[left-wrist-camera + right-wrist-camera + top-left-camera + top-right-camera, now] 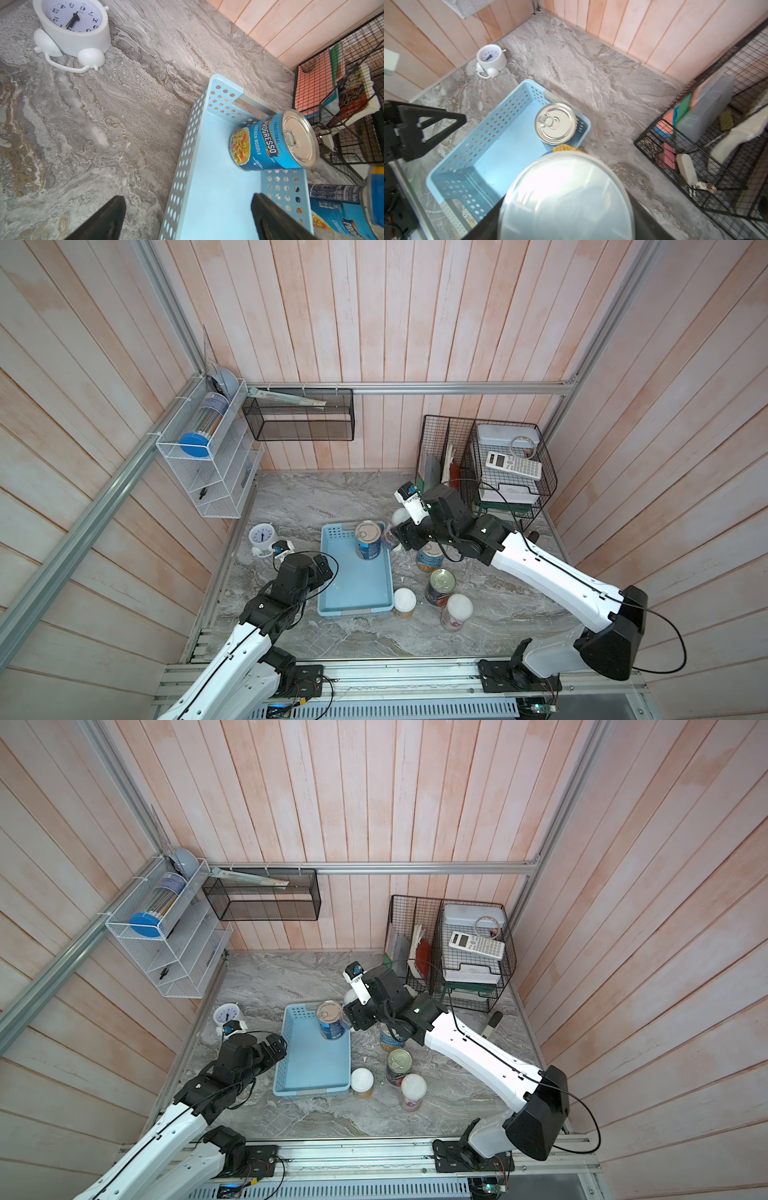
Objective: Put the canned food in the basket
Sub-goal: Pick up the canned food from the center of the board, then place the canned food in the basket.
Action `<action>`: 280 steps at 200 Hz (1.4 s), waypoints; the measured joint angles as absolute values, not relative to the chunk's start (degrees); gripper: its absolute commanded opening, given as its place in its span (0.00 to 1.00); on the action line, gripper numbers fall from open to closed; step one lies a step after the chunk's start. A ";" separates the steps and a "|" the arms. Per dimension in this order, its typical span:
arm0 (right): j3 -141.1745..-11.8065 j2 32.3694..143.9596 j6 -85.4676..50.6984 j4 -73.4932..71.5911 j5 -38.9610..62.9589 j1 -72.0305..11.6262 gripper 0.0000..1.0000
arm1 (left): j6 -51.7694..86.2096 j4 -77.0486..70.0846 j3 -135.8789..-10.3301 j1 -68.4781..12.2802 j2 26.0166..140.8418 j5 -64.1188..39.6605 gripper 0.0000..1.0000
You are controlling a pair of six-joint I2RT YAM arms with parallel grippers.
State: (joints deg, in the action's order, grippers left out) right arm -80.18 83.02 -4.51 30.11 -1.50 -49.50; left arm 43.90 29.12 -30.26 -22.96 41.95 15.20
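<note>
Basket (349,585) holds one soup can (368,540)

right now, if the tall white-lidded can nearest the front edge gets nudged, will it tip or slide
Likely to tip: the tall white-lidded can stands upright, slim for its height. The smooth stone-look tabletop may let it slide if pushed low. Once down, its round body would probably roll, maybe into the dark-labelled tin beside it.

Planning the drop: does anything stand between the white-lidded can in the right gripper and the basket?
Yes: the soup can stands in the basket corner right beside the white-lidded can; the rest of the basket floor is bare.
</note>
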 measured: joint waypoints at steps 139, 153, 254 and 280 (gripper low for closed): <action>-78.56 95.35 -5.02 27.20 2.28 -55.86 0.55 | 42.61 29.15 -30.65 -21.06 40.64 15.22 1.00; -78.30 96.77 -4.45 26.41 1.78 -55.86 0.55 | 42.57 29.15 -30.65 -21.06 40.64 15.25 1.00; -76.51 100.75 -1.69 19.90 -1.02 -55.96 0.69 | 41.71 28.95 -30.65 -21.02 40.93 15.22 1.00; -76.53 102.24 -1.54 18.70 -1.02 -55.96 0.80 | 41.56 28.67 -30.65 -21.02 41.17 15.22 1.00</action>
State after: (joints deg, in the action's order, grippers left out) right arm -76.53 102.24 -1.54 18.70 -1.02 -55.96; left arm 41.56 28.67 -30.65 -21.02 41.17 15.22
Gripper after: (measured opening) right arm 0.769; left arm 0.999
